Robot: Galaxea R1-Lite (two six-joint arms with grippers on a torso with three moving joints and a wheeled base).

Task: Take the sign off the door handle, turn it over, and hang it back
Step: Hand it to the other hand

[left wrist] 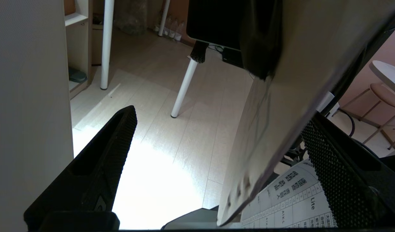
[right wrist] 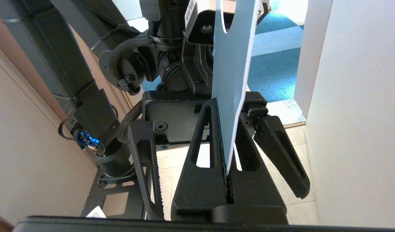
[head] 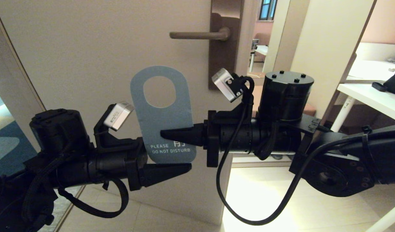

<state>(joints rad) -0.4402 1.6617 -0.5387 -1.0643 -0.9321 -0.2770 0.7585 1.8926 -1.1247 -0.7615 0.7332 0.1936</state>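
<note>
the sign is off the door handle and hangs in the air in front of the door, below the lever and a little to its left. it stands upright with its oval hole at the top and its slate blue face toward the head camera, the words "please do not disturb" readable along its lower end.

the right end effector reaches in level from the right, and its fingers are pressed together on the sign's right edge, just above the lettering; in the right wrist view the blue card rises out of the seam between the two shut fingers.

the left end effector comes in level from the left at the sign's lower end. its fingers are spread wide. in the left wrist view the card's pale face slants through the gap between them, close to one finger and well apart from the other; whether it touches that finger cannot be told. in the head view, one left finger shows just under the sign's bottom edge.

a white worktop stands at the far right of the room.
</note>
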